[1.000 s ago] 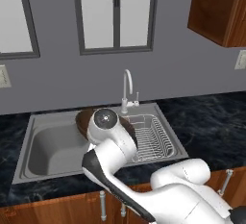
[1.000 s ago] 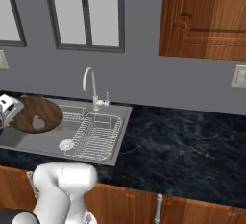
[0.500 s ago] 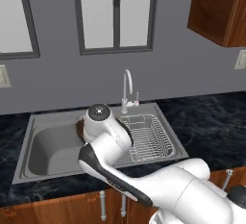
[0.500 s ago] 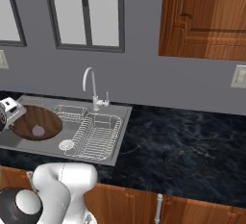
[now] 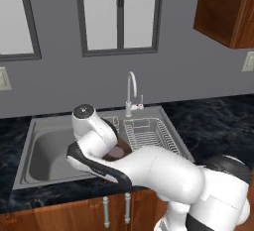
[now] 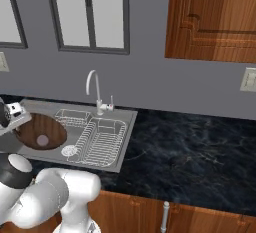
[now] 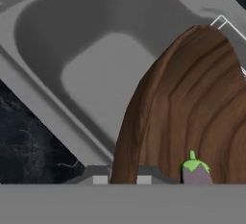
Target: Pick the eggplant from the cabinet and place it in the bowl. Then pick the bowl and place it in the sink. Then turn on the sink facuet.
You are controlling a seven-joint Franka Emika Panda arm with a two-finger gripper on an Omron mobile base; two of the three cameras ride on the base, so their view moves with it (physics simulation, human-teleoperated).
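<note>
My gripper [image 7: 122, 174] is shut on the near rim of the dark wood-grain bowl [image 7: 192, 107], one fingertip on each side of the edge. The eggplant [image 7: 194, 169], small with a green cap, lies inside the bowl close to the fingers. From the right base view the bowl [image 6: 42, 129] is held up above the grey sink [image 6: 125, 119]. My arm hides most of the bowl [image 5: 120, 149] in the left base view. The silver faucet [image 6: 95, 89] stands behind the sink. The cabinet [image 6: 215, 17] hangs upper right, doors closed.
A wire dish rack [image 6: 102, 139] fills the right part of the sink, with a round drain strainer [image 6: 69, 150] beside it. Dark marble counter [image 6: 190, 157] extends to the right. Windows sit above the faucet [image 5: 130, 88].
The bowl has gone down some but is still above the sink, still gripped. The arm's elbow has swung higher and forward over the sink.
</note>
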